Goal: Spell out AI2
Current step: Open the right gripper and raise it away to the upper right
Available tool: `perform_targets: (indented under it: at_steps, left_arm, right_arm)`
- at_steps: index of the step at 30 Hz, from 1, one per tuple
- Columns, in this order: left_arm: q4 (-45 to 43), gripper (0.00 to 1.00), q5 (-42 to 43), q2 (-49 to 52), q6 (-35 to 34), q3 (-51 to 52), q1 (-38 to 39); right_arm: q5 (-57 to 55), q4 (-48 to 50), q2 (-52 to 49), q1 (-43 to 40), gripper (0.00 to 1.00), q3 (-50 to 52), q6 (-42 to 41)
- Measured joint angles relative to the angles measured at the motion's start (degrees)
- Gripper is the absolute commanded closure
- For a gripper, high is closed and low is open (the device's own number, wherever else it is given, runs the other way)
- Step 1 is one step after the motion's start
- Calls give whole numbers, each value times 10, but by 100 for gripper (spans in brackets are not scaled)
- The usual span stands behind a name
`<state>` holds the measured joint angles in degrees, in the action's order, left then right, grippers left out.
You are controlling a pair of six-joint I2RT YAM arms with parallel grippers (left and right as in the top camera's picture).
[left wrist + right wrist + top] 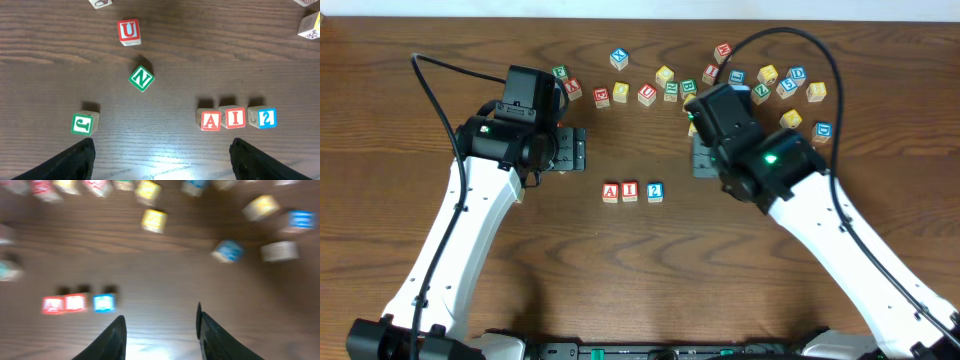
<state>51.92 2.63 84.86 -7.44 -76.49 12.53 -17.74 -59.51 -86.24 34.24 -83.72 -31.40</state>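
Cubes: A (610,192), I (630,191), 2 (655,191) in a row (probably light, stiff wood).
Hold: you pinch opposite flat sides.
Left pincer (161,150): released, empty.
Right pincer (160,317): released, empty.

Open table (650,270) lies on the near side of the A-I-2 row (630,191). Left of it stand a green J cube (82,123) and a green N cube (141,78); scattered cubes (767,73) crowd the far side.

Scattered letter cubes (665,75), wooden table (640,280)
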Motion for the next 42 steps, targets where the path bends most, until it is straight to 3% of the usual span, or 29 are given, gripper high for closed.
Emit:
perform_targets:
  at_steps: [8,11,15,22,32,37,42]
  left_arm:
    - [-2,15,0,0,0,0,0]
    - [-3,16,0,0,0,0,0]
    - [-7,15,-19,0,0,0,0]
    - [-8,17,-57,2,18,4,0]
    - [-16,21,-1,2,82,50,0]
    - [-24,39,7,2,78,66,0]
    - [-42,76,9,3,54,77,0]
  right_arm:
    - [-113,-101,10,-15,56,0,50]
    - [-132,-104,10,-15,24,0,56]
    - [-143,-101,15,-15,13,0,48]
    - [-151,-85,62,-15,9,0,37]
    - [-153,-67,115,-32,1,0,-13]
    - [-158,-67,129,-60,1,0,-61]
    - [-164,-59,131,-84,1,0,-114]
